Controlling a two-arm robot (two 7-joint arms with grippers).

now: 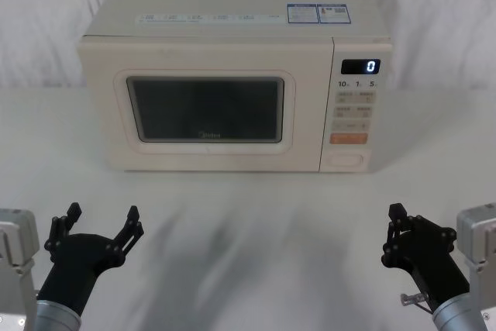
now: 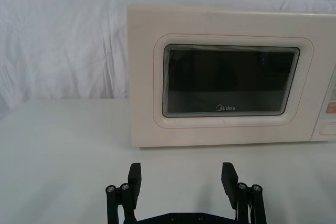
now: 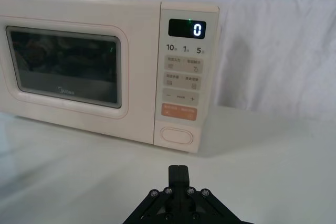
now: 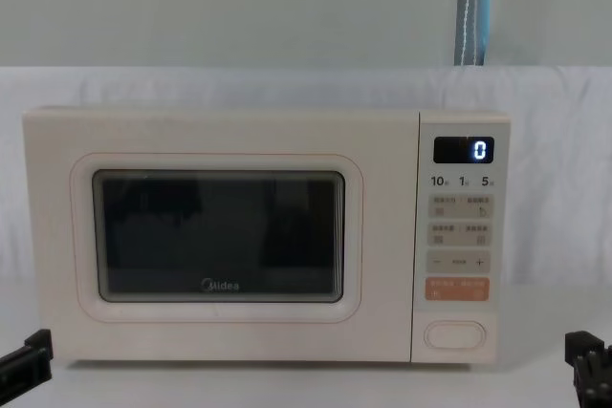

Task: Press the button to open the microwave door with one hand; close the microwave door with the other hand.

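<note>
In front of the microwave (image 1: 232, 75), we see its door (image 1: 205, 110) flush shut, left gripper (image 1: 101, 226) spread wide, right gripper (image 3: 178, 174) pinched together, arms cut off, button (image 1: 346, 160) untouched.

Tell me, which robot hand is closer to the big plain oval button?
The right. The right black end effector hovers in the air, short of the wide cream oval button and off to its right, fingers shut. The left black end effector, fingers open, is far across, before the door's left side.

Small keys' grey print (image 1: 353, 99) too tiny to read. Microwave door window (image 3: 65, 68) dark, interior perhaps empty, cannot tell. Button (image 2: 329, 129) clipped at left wrist view's edge.
</note>
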